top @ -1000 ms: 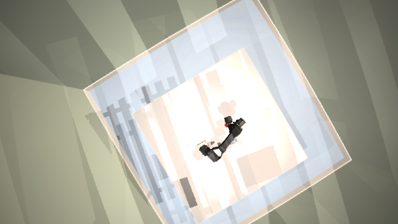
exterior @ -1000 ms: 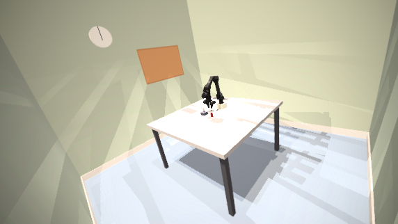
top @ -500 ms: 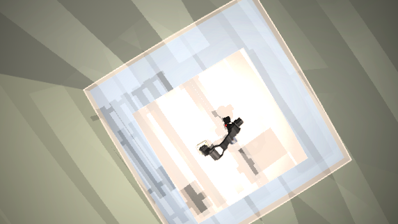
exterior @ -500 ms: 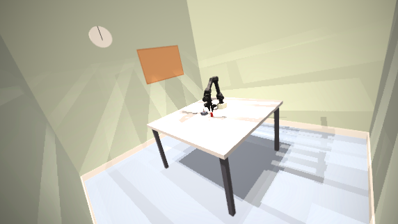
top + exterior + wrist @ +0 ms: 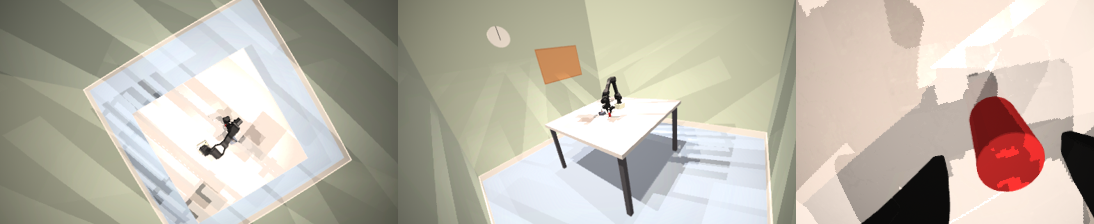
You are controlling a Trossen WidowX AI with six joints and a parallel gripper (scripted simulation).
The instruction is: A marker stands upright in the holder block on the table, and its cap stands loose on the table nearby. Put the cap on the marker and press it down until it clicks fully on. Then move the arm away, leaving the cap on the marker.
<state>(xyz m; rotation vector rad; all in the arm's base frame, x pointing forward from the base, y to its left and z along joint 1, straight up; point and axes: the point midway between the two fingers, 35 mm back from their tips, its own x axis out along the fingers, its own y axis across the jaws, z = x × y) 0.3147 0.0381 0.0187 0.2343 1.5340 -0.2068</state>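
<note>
In the wrist view the red cap is seen standing on the white table, its round top turned towards the camera and its body leaning away towards 12 o'clock. It is framed by the two black fingers of the gripper: the broad left finger is seen at about 8 o'clock of the cap, the right finger at about 3 o'clock, at the picture's edge. The fingers are held apart, roughly half open, and a gap of pale table is visible on each side of the cap, so nothing is clamped. The cap is set closer to the right finger than to the left one. A grey shadow is cast on the table behind the cap, towards 12 o'clock.

In the exterior view the black arm is bent over near the far edge of the table, with the gripper lowered at the red cap. A small grey holder block is seen just beside the cap, at about 9 o'clock of it; the marker in it is too small to be made out. An orange board and a round clock are hung on the wall behind.

From the top the arm is seen in the middle of the table, with a red speck at its gripper end.
</note>
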